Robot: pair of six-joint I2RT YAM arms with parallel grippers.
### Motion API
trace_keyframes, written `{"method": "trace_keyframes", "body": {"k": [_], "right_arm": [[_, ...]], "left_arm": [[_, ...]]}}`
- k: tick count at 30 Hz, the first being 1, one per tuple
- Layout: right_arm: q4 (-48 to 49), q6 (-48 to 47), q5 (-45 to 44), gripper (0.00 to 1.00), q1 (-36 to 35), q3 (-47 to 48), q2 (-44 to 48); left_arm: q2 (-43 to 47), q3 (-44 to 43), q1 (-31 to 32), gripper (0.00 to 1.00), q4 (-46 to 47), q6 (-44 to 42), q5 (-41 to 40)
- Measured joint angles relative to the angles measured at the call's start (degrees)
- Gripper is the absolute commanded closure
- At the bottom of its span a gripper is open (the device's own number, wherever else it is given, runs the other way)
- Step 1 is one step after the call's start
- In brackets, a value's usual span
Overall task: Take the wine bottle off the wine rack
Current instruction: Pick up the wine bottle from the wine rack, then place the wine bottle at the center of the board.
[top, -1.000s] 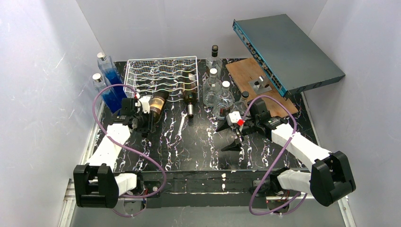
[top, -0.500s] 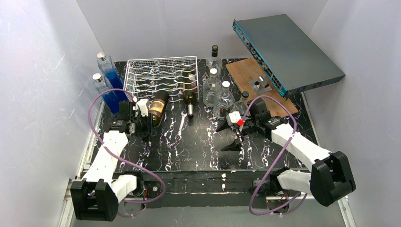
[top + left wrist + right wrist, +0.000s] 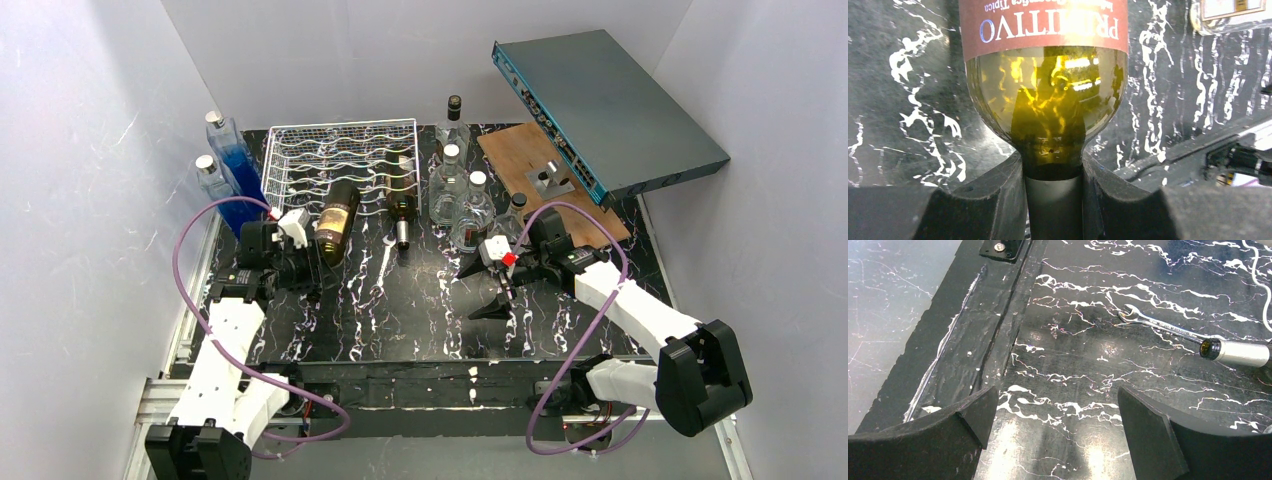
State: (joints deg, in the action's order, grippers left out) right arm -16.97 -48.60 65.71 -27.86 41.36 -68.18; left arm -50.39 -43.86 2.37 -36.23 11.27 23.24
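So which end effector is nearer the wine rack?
Left. The left end effector holds the wine bottle just in front of the wine rack; the right end effector is far right.

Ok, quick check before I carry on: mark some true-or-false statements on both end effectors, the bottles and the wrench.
1. The left end effector is shut on the wine bottle's neck. True.
2. The right end effector holds a bottle. False: it is open and empty above the table.
3. A second dark bottle lies at the wine rack's right side. True.
4. The wrench lies inside the wine rack. False: it is on the table.
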Motion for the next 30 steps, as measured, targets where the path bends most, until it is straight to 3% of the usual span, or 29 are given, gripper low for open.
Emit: {"method": "trace_keyframes", "body": {"k": [12,30], "right_arm": [[-2.5,-2.7,-0.8,0.02,0.1,0.0,0.0],[-11.4,-11.3,-1.4,0.02,0.1,2.9,0.3]], "left_arm": [[0.2,-2.3,0.5,1.0,-2.7,6.6,8.7],[1.6,-4.0,7.3,1.0,-7.8,12.6,15.3]]}}
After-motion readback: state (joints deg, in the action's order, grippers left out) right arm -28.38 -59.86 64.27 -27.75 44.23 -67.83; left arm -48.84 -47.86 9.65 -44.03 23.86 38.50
